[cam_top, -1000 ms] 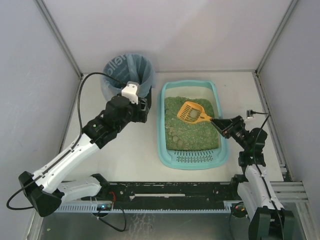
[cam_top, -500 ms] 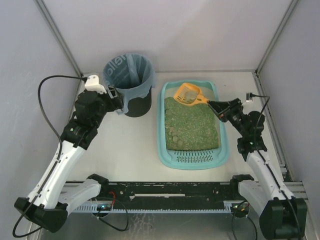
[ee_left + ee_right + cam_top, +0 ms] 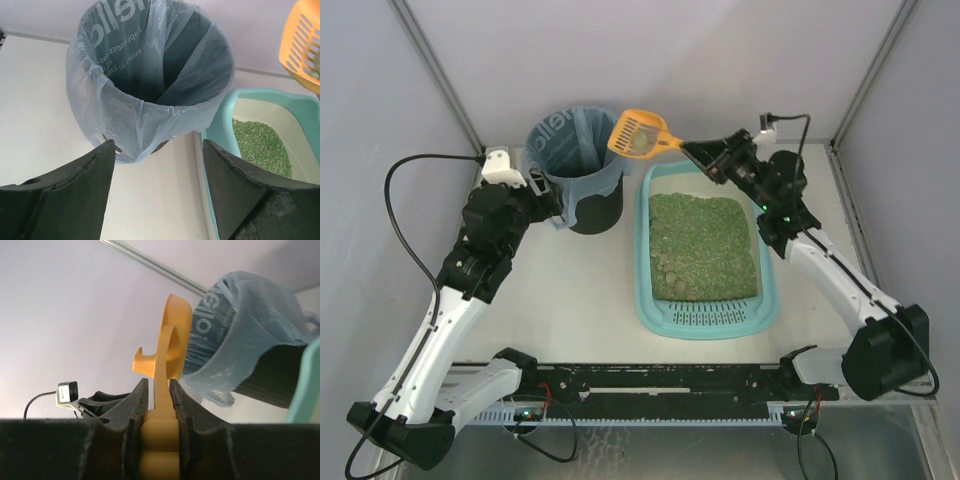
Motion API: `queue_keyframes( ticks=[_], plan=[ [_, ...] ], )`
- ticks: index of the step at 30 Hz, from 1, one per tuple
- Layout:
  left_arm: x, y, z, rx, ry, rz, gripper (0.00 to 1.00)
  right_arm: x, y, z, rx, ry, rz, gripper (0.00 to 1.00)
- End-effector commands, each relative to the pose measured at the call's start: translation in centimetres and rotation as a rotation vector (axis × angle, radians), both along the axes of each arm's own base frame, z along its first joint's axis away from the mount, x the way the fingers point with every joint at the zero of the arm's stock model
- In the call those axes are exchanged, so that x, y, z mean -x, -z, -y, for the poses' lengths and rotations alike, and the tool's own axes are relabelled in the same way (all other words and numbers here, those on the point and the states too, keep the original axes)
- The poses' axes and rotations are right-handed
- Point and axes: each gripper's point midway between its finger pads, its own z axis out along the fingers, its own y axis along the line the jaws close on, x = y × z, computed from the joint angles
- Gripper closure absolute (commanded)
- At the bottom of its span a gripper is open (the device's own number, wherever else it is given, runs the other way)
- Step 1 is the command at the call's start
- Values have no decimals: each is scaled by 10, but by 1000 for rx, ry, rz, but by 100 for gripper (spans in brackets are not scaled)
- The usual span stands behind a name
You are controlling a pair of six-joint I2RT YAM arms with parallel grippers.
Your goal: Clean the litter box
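Observation:
The light-teal litter box (image 3: pixel 645 262) lies right of centre with green litter (image 3: pixel 705 245) and a slotted grille at its near end. My right gripper (image 3: pixel 692 152) is shut on the handle of the orange scoop (image 3: pixel 638 135). The scoop hangs in the air over the right rim of the black bin (image 3: pixel 578 150) and carries greenish clumps. In the right wrist view the fingers (image 3: pixel 137 400) clamp the scoop handle (image 3: pixel 161 365) beside the blue bag (image 3: pixel 240 330). My left gripper (image 3: pixel 552 205) stands open at the bin's left side, holding nothing. Its wrist view shows the bin (image 3: pixel 150 75), the litter box (image 3: pixel 220 125) and the scoop (image 3: pixel 302 45).
Grey walls close in the table on three sides, with metal posts at the back corners. The bin stands close to the litter box's far left corner. A black rail with the arm bases (image 3: pixel 660 385) runs along the near edge.
My right arm lifted the scoop out of the litter and carried it up and left to the bin's rim. My left arm drew back to the bin's left side, then held still.

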Motion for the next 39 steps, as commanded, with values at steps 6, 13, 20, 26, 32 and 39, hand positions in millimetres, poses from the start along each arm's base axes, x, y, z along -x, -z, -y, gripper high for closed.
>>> queue_keyframes(
  ticks=[6, 13, 20, 26, 32, 39],
  plan=[
    [-2, -3, 0, 33, -6, 27, 25, -45, -33, -58, 257, 21, 136, 100],
    [-5, 2, 2, 28, -4, 13, 25, -72, -18, -96, 542, -41, 203, 100],
    [-6, 2, 5, 37, 14, 7, 25, -64, -31, -116, 892, 63, 422, 100],
    [-7, 3, 4, 37, 12, 5, 25, -52, -55, -116, 971, 158, 545, 100],
    [-10, 7, 9, 35, 31, -14, 26, -27, -71, -99, 917, 206, 627, 100],
    [-14, 15, 22, 53, 87, -55, 26, 31, -89, -40, 812, 287, 682, 100]
  ],
)
